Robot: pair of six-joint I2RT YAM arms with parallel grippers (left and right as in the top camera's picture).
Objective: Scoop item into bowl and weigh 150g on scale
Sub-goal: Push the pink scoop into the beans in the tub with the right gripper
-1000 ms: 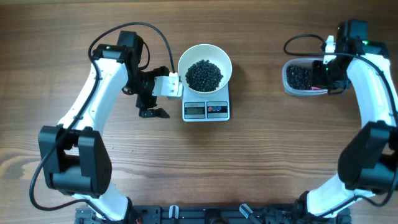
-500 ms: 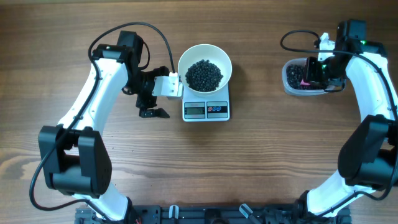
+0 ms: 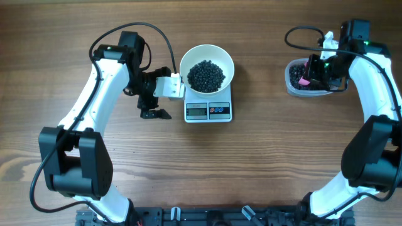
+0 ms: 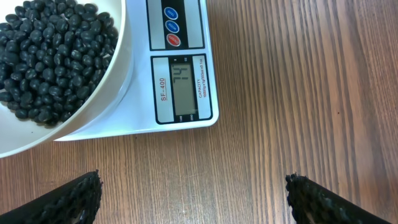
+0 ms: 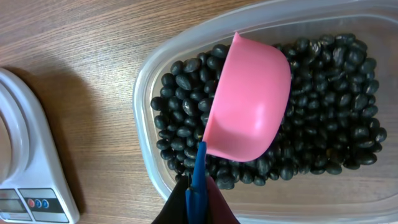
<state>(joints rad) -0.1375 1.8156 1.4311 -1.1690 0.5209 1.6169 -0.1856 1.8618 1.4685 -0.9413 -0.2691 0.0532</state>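
Right arm (image 3: 377,81) has tipped the pink scoop (image 5: 249,99) up over the tub (image 5: 149,93), right fingers (image 5: 180,208) clamped on its handle (image 5: 199,168), likely going for another load. The bowl (image 4: 106,93) of beans (image 4: 50,56) sits on the scale (image 4: 140,124). The left fingers (image 4: 68,199) hang wide open and empty, probably so that camera can watch the display (image 4: 185,87).

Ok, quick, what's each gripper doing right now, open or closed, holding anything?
Left gripper: open, holding nothing.
Right gripper: closed on the handle of the scoop, above the tub.
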